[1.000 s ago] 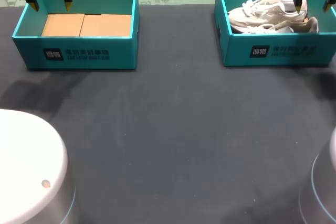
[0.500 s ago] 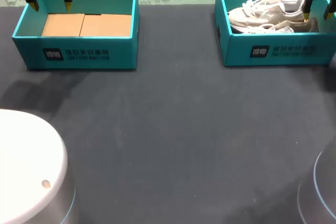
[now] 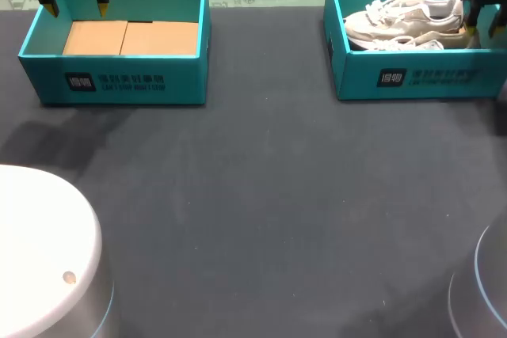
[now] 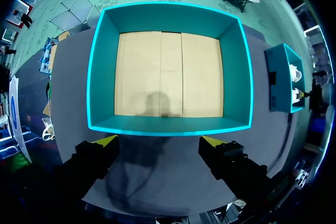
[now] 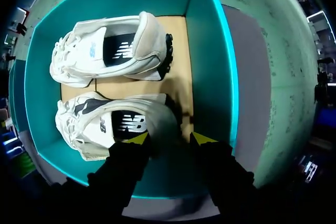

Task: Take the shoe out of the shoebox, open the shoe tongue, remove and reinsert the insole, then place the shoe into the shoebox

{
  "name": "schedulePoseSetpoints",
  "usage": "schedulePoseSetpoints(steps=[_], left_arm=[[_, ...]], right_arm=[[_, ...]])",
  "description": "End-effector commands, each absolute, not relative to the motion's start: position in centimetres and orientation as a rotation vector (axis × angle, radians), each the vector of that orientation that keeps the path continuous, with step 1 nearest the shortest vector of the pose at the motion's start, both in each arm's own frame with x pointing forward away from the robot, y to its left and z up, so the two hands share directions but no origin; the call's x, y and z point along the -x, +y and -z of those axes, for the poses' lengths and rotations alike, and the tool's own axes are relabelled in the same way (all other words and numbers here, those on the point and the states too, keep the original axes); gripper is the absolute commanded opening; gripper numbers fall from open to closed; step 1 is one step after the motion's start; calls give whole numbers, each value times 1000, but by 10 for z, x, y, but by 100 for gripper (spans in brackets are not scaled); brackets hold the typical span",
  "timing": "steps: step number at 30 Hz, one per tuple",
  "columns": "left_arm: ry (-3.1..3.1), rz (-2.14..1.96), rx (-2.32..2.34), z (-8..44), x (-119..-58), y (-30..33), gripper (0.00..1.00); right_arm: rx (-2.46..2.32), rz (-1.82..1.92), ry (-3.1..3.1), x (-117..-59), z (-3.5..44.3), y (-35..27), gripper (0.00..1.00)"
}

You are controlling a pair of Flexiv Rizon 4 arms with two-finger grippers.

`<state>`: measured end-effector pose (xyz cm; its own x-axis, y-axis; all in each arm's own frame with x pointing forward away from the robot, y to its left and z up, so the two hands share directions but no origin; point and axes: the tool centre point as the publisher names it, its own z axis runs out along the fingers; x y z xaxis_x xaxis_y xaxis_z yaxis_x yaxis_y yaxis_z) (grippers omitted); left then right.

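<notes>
dark grey cloth-covered counter (image 3: 261, 195) carries two open teal cardboard boxes, well apart. the left teal box (image 3: 119, 81) holds only its tan cardboard floor. the right teal shoebox (image 5: 210, 77) holds a pair of white lace-up sneakers lying side by side, heels toward the right hand. far sneaker (image 5: 110, 51) sits untouched; near sneaker (image 5: 105, 124) has its heel between the yellow fingertips. right hand (image 5: 169, 139) is low inside the shoebox, fingers narrowly parted, holding nothing; the gap looks to be around the heel, not beside it. left hand (image 4: 158, 141) hangs spread wide above the near wall of the left box, empty. step judged: first pickup, shoe not yet out. risks: closing here may pinch only the soft heel collar, so the shoe tilts and slips; the outer finger is near the end wall and could catch it, dragging the light box.
</notes>
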<state>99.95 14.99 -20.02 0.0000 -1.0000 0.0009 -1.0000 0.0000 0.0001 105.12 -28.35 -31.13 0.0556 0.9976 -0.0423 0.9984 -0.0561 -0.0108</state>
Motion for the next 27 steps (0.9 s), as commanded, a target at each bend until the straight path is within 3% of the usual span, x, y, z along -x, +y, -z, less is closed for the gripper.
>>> schedulePoseSetpoints(steps=[1, 11, 20, 22, 27], left_arm=[[-2221, 0, -2221, 200, -1000, 150, 100], [-2221, 0, -2221, 200, -1000, 150, 100], [-2221, 0, -2221, 200, -1000, 150, 100], [-2221, 0, -2221, 200, -1000, 150, 100], [-2221, 0, -2221, 200, -1000, 150, 100]], right_arm=[[-2274, 65, 2153, -1054, 321, -283, 49], [-2289, 68, 2162, -1049, 331, -281, 50], [-2280, 70, 2151, -1047, 322, -271, 62], [-2273, 80, 2152, -1048, 322, -269, 73], [-2285, 89, 2153, -1047, 329, -270, 74]])
